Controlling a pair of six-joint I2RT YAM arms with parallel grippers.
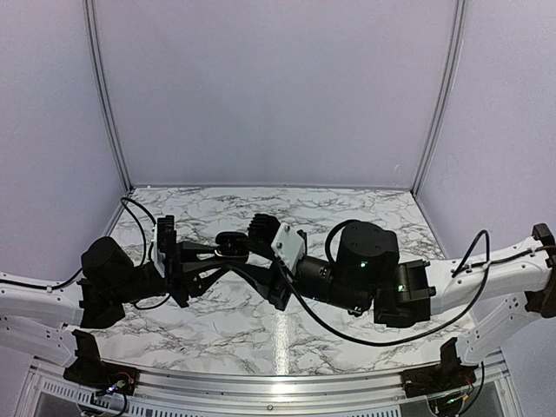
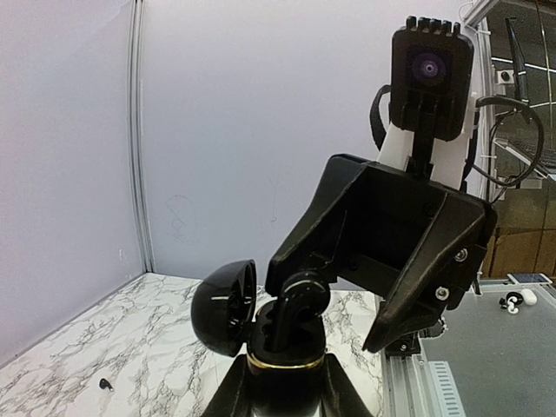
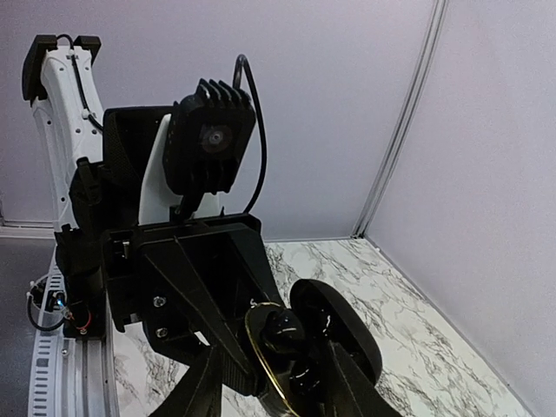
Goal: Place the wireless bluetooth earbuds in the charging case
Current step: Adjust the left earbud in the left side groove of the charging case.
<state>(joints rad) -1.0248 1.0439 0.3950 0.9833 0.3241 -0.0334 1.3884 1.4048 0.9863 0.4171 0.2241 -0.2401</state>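
The left pincer [image 2: 285,401] clamps the open case [image 2: 282,363], lid [image 2: 224,306] swung aside, with an earbud [image 2: 300,300] standing in it just beside the right pincer [image 2: 330,313], whose jaws stand apart.

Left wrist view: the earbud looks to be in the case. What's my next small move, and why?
Probably lift the right gripper straight back: its jaws stand apart, the earbud stands in the open charging case, which the left gripper holds.

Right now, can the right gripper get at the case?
Probably yes: the left gripper holds the case up with its lid swung open, and the right gripper sits right at its open top, nothing between.
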